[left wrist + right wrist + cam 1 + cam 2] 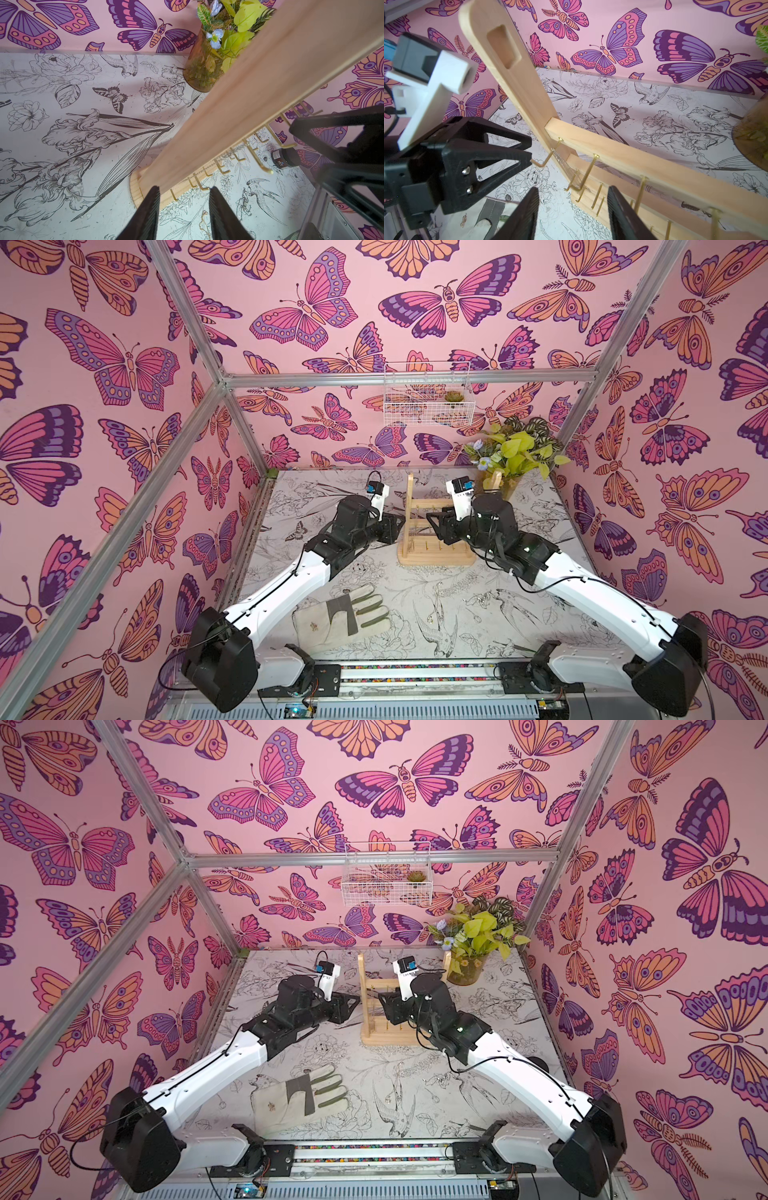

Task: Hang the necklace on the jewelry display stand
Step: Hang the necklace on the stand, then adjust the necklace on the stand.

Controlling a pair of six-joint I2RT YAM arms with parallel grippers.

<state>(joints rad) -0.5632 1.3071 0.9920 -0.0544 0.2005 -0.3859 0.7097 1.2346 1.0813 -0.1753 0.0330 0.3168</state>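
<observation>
The necklace, a fine silver chain [563, 163], hangs from the end gold hook [550, 154] of the top crossbar, close against one upright of the light wooden ladder-shaped jewelry display stand [436, 559]. The stand is upright on its flat base in the middle of the flower-printed table [374, 572].

The chain's lower end drops to just beyond the gap between the right gripper's [573, 188] black fingertips, but neither finger touches it. The left gripper [530, 148] points at the same hook from the other side, its tips just beside the hook's bent end. In both top views the two grippers face each other across the stand's near side.

Round about:
- a pale work glove with grey patches [343, 619] lies flat near the front edge;
- a second thin gold chain [202, 221] and a small silvery tangle [244, 201] lie loose on the table in front of the base;
- a glass vase of yellow-green leaves and blue flowers [513, 456] stands behind the stand;
- a white wire basket [426, 406] hangs on the back wall;
- a small dark jar [285, 156] sits off to the right.

The rows of hooks crowd the space around both grippers. Both pairs of jaws stand parted, roughly halfway, with nothing between them.
</observation>
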